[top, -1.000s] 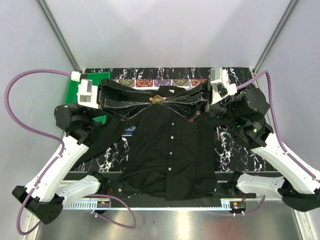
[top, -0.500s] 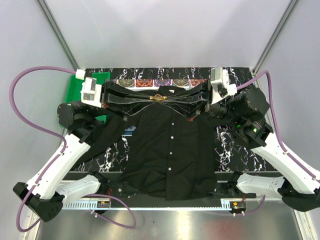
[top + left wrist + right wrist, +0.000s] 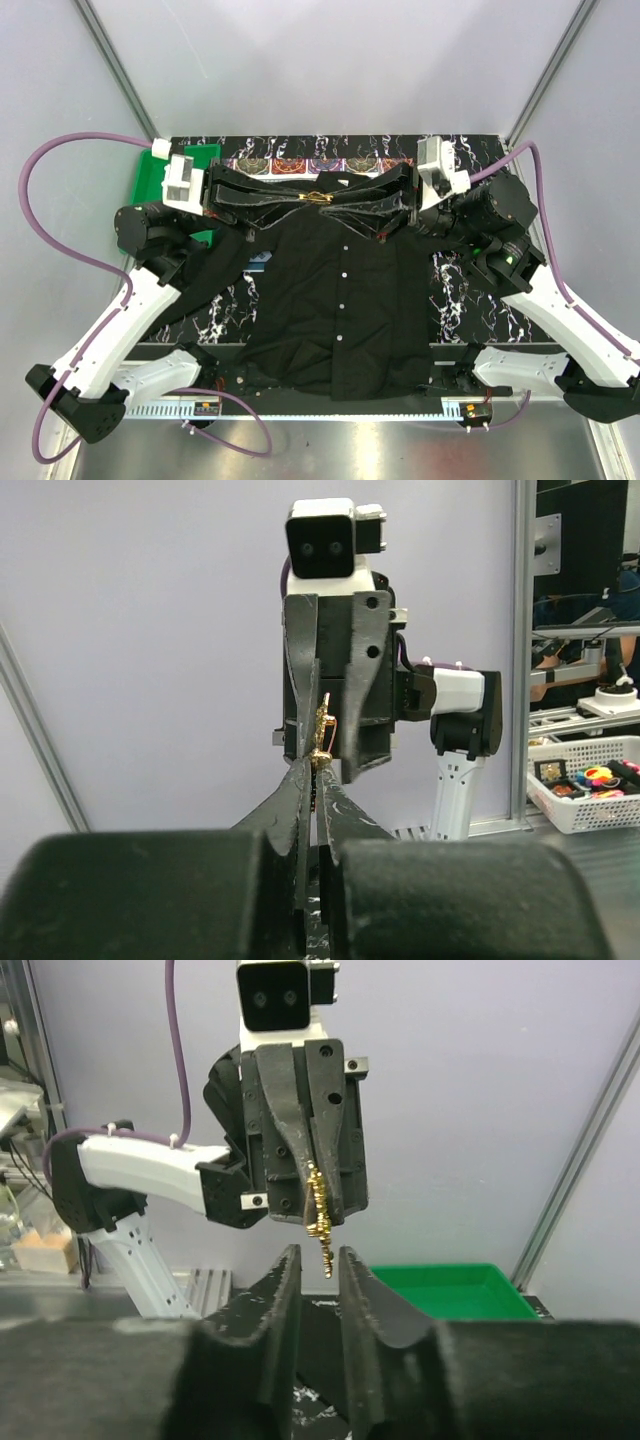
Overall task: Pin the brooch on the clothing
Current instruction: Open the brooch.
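Observation:
The golden brooch (image 3: 316, 198) hangs in the air above the collar of the black shirt (image 3: 340, 300), which lies flat on the mat. My left gripper (image 3: 306, 200) comes in from the left and is shut on the brooch (image 3: 318, 1210) at its fingertips (image 3: 318, 762). Facing it tip to tip is my right gripper (image 3: 330, 198). Its jaws stand slightly apart around the brooch's lower end (image 3: 326, 1260), with a gap showing on both sides of the right gripper (image 3: 318, 1252).
A green tray (image 3: 160, 180) sits at the back left, behind the left wrist. A strip of patterned placemat (image 3: 320, 163) lies behind the collar on the black marbled mat (image 3: 470, 290). A white basket of small items (image 3: 590, 790) stands off the table.
The left gripper's jaws have closed onto the brooch. The right gripper's jaws have parted a little, releasing their pinch on it. Both arms stay nearly where they were.

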Motion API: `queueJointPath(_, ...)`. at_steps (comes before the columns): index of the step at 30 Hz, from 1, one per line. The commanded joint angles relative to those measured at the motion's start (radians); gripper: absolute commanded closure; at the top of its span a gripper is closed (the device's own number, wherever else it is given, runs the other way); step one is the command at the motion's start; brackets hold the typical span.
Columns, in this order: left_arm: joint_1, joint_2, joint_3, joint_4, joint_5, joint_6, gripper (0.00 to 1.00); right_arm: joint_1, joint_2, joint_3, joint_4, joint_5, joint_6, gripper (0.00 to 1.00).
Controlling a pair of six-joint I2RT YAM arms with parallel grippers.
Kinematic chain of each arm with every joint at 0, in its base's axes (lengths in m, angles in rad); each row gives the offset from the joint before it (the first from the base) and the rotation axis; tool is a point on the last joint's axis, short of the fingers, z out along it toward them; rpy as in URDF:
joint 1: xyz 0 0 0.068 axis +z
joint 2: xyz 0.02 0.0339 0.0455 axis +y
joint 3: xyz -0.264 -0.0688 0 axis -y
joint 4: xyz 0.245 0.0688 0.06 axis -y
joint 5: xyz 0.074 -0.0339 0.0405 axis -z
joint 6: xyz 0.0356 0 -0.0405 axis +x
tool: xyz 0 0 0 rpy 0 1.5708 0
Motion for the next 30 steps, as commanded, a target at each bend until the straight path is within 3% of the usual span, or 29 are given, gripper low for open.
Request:
queueJointPath(1,-0.001,-0.019,0.023,-0.059,-0.021,0.093,1.0,-0.001,0.008,0.046,-0.057,-0.041,-0.003,0.6)
queueJointPath(2,-0.001,-0.025,0.018,-0.082,-0.028,0.146,1.0,-0.001,0.008,0.049,-0.067,-0.049,-0.003,0.44)
queueJointPath(5,0.001,-0.03,0.024,-0.139,-0.039,0.202,1.0,-0.001,0.014,0.077,-0.097,-0.057,-0.003,0.39)
queueJointPath(16,-0.002,-0.041,0.038,-0.216,0.027,0.279,1.0,-0.001,0.036,0.13,-0.189,-0.045,-0.064,0.75)
queueJointPath(26,0.002,-0.03,0.047,-0.165,0.022,0.184,1.0,-0.002,0.025,0.129,-0.231,-0.035,-0.133,0.81)
queueJointPath(30,0.002,-0.03,0.041,-0.147,0.03,0.173,0.98,-0.001,0.024,0.13,-0.226,-0.022,-0.138,0.98)
